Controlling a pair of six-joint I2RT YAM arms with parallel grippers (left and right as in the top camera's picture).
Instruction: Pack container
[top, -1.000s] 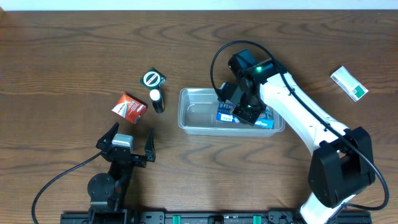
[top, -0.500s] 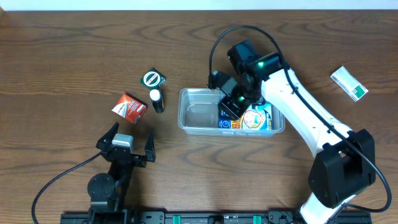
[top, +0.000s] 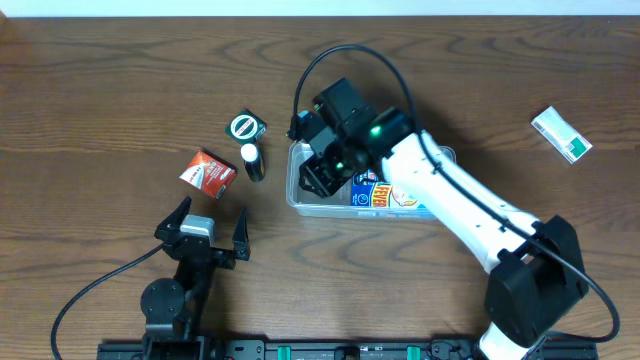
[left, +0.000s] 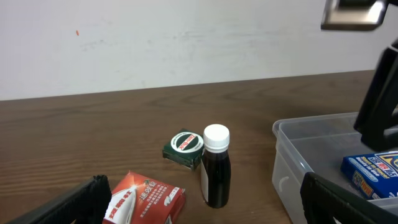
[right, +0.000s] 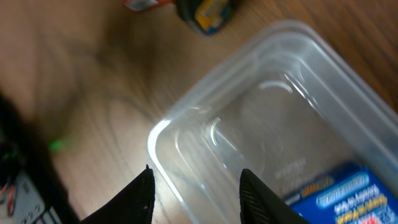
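Note:
The clear plastic container (top: 296, 199) sits mid-table, and a blue box (top: 388, 194) lies flat in its right half. My right gripper (top: 318, 178) hovers over the tub's left end, open with nothing between its fingers. In the right wrist view the gripper (right: 196, 180) straddles the container's rounded corner rim (right: 160, 132), with the blue box (right: 339, 190) off to the right. My left gripper (top: 205, 236) rests wide open near the front left. In the left wrist view, that gripper (left: 208, 208) faces a dark bottle (left: 214, 167) and the container (left: 292, 163).
Left of the tub stand a red box (top: 207, 171), a white-capped dark bottle (top: 252, 161) and a small green box with a round label (top: 245, 127). A white and green packet (top: 560, 134) lies far right. The right arm's cable loops above the tub.
My right gripper has swung left across the container, from over the blue box to the tub's left end. The blue box stays lying in the tub. The left arm has not moved.

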